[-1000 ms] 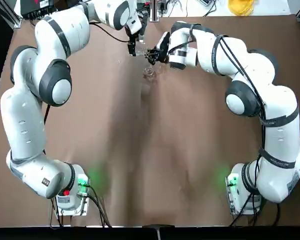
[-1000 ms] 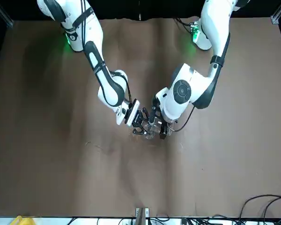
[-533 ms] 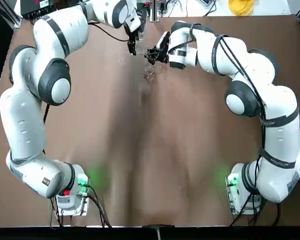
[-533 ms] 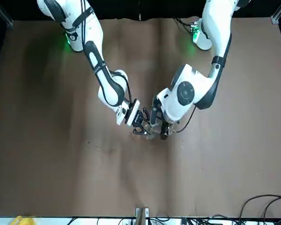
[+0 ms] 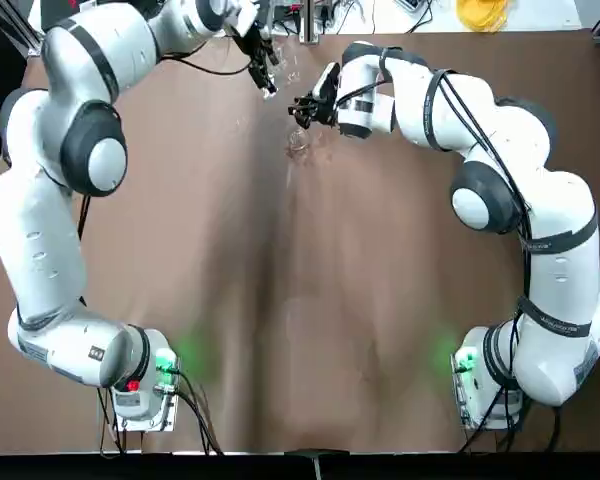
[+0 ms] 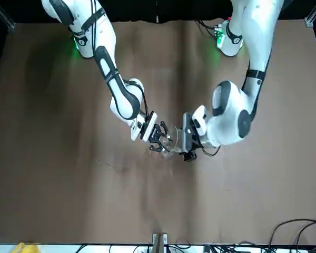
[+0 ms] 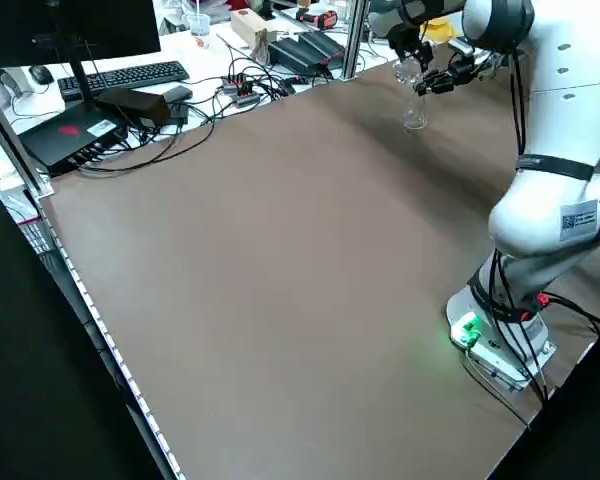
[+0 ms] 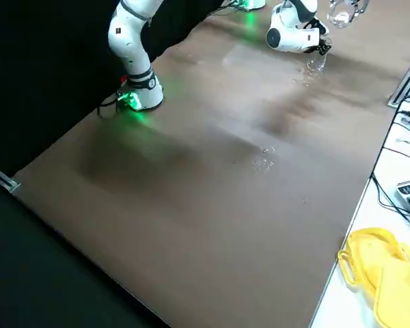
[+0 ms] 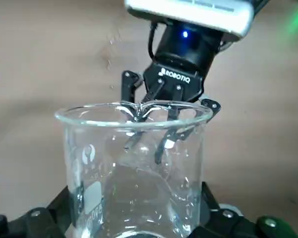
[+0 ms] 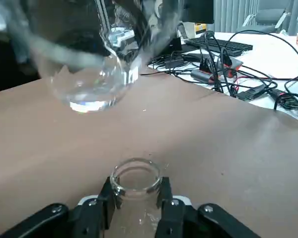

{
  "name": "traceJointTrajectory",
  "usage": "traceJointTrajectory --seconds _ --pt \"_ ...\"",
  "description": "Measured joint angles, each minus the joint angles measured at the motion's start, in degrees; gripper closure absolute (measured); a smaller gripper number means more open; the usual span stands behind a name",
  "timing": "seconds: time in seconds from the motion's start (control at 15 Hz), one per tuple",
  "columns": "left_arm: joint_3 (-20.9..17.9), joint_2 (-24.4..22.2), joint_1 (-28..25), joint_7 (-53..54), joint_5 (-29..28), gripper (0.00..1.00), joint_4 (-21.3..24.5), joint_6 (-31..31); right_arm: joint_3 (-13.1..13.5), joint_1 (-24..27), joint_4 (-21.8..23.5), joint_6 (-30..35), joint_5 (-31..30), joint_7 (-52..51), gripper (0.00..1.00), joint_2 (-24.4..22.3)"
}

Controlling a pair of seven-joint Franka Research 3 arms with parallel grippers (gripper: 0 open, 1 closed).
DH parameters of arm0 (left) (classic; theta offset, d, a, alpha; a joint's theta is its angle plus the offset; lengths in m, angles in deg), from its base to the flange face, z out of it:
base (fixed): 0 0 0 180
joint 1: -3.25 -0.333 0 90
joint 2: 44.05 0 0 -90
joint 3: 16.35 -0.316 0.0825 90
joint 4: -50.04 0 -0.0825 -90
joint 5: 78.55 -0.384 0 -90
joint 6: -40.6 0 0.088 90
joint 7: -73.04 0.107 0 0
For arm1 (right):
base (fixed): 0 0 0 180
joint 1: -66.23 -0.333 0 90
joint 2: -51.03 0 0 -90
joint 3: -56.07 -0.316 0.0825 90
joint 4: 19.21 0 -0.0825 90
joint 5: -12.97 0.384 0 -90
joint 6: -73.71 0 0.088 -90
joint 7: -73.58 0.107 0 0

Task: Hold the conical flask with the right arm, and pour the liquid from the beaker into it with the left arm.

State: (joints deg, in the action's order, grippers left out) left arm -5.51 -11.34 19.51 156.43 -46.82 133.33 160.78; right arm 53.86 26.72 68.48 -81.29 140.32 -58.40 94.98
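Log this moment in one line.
right claw: grips clear conical glass flask neck | left claw: holds clear glass beaker, raised beside flask | not pouring

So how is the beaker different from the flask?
The beaker has a wide mouth and straight sides; the conical flask has a narrow neck. The left gripper holds the beaker up in the air; the right gripper holds the flask standing on the table. Both are clear glass.

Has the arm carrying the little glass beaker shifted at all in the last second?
Yes. In the top view the left end effector with the beaker has drawn away from the flask, toward the table's far edge; the right end effector stays put.
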Motion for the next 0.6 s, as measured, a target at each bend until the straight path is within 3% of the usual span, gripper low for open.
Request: traceJointTrajectory --seconds 0.33,0.6 --pt "9.01 0.02 -14.40 9.19 9.36 0.02 0.70 -1.92 0.54 0.50 -0.21 -0.01 0.56 0.05 0.61 0.00" --pt "9.77 1.21 -21.12 18.10 18.04 0.02 1.24 -6.59 0.73 3.36 -0.43 -0.01 0.85 0.07 0.61 0.00"
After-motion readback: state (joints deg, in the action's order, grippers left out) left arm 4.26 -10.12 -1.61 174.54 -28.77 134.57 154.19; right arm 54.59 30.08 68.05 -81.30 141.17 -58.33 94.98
